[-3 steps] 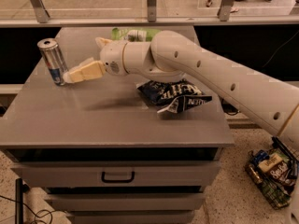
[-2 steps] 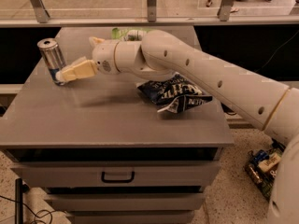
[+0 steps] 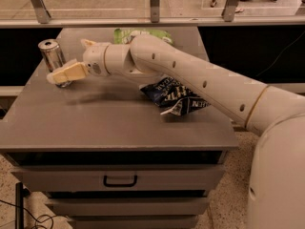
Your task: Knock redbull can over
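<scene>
The redbull can (image 3: pixel 51 57), slim and silver with a shiny round top, stands upright near the far left corner of the grey table (image 3: pixel 109 123). My gripper (image 3: pixel 61 75) is at the end of the white arm (image 3: pixel 190 80), which reaches in from the right. The cream-coloured gripper tip sits in front of the can and hides its lower middle. Nothing is held in it.
A dark blue snack bag (image 3: pixel 174 97) lies mid-table under the arm. A green snack bag (image 3: pixel 138 35) lies at the far edge behind the arm. The table's left edge is close to the can. Drawers with a handle (image 3: pixel 120 180) are below.
My gripper has moved left across the table and now is in front of the can's lower part. The can still stands in about the same place.
</scene>
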Controlling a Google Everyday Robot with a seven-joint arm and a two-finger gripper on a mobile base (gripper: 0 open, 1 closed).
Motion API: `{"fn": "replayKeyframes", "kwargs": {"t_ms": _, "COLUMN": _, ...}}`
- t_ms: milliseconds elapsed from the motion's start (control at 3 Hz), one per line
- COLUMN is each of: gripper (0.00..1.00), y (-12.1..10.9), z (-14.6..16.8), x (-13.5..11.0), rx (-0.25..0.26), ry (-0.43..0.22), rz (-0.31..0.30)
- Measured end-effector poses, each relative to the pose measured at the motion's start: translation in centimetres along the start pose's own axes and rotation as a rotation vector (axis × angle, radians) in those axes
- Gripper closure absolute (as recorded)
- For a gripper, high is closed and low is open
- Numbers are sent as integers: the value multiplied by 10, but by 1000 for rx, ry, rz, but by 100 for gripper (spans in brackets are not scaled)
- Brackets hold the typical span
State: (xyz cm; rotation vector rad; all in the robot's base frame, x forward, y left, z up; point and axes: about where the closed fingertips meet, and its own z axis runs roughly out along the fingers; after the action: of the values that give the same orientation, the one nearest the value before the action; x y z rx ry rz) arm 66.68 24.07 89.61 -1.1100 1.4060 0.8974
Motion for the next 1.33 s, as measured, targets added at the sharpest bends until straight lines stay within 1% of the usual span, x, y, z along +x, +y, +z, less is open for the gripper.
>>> {"fn": "replayKeyframes", "kwargs": {"t_ms": 667, "gripper": 0, "y": -2, "z": 36, "x": -7, "rx": -22, "ry": -38, "rz": -10}}
{"fn": "replayKeyframes", "kwargs": {"t_ms": 1000, "gripper": 20, "y": 0, "z": 44, "x": -11, "rx": -43, "ry": -49, "rz": -13}}
{"fn": "replayKeyframes", "kwargs": {"t_ms": 1333, "gripper": 41, "y": 3, "z": 46, "x": -12, "rx": -57, "ry": -54, "rz": -16}}
